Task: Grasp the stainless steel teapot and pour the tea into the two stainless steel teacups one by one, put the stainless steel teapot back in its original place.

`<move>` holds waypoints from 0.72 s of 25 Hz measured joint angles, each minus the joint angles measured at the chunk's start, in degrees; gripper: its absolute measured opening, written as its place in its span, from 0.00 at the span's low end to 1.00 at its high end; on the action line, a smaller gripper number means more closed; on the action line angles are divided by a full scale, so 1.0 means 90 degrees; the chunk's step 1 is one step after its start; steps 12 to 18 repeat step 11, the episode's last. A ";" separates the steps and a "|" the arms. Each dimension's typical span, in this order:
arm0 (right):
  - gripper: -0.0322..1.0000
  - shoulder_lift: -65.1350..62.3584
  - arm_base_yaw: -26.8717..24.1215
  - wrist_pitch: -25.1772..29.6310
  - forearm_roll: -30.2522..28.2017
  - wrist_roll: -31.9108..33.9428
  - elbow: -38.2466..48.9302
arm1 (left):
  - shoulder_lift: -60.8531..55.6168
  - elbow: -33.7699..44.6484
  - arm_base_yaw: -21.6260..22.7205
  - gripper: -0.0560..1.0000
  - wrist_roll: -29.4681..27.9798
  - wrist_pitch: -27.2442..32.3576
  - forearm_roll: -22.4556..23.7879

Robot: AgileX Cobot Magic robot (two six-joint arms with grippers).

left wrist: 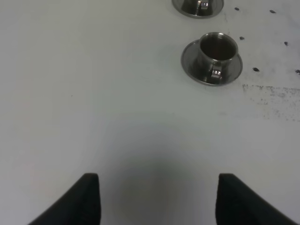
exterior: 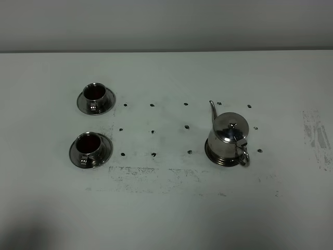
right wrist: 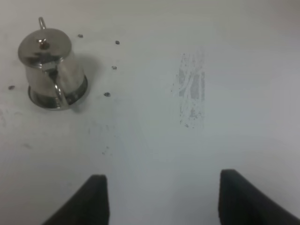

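Observation:
The stainless steel teapot [exterior: 229,136] stands upright on its flared base at the table's right middle, spout pointing away, loop handle toward the front. It also shows in the right wrist view [right wrist: 50,65]. Two steel teacups on saucers stand at the left: the far one [exterior: 95,97] and the near one [exterior: 90,147], both holding dark liquid. The near cup [left wrist: 215,55] and the far cup's saucer [left wrist: 197,5] show in the left wrist view. My left gripper [left wrist: 157,199] is open and empty, short of the near cup. My right gripper [right wrist: 161,199] is open and empty, well away from the teapot.
The white table [exterior: 166,208] carries a grid of small dark dots [exterior: 153,132] between cups and teapot, scuff marks near the front middle [exterior: 156,177] and a smudge at the right [exterior: 317,133]. A grey wall runs behind the far edge.

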 joint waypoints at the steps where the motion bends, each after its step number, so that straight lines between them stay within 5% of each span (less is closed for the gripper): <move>1: 0.52 0.0000 0.0000 0.0000 0.0000 0.0000 0.0000 | 0.0000 0.0000 0.0000 0.55 0.0000 0.0000 0.0000; 18: 0.52 0.0000 0.0000 0.0000 0.0000 0.0000 0.0000 | 0.0000 0.0000 0.0000 0.55 0.0000 0.0000 0.0000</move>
